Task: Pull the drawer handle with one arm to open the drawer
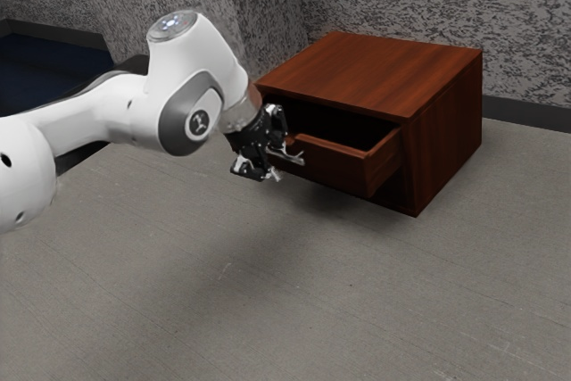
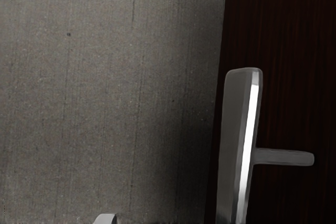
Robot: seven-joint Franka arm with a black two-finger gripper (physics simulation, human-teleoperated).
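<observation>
The arm (image 1: 134, 109) is reached across level, its gripper (image 1: 270, 156) set at the handle (image 1: 293, 157) of the drawer (image 1: 343, 160), drawn partly out. Its grip cannot be told. A joint's mark (image 1: 198, 122) is unreadable.

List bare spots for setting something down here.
Free: the flat top of the reddish-brown wooden cabinet and the grey textured floor before it. Crowded: the partly open drawer front, where the black end effector is at the silver bar handle.

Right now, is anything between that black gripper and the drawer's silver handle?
Nothing. In the exterior view the gripper sits right at the handle of the partly open drawer, no object between them.
</observation>
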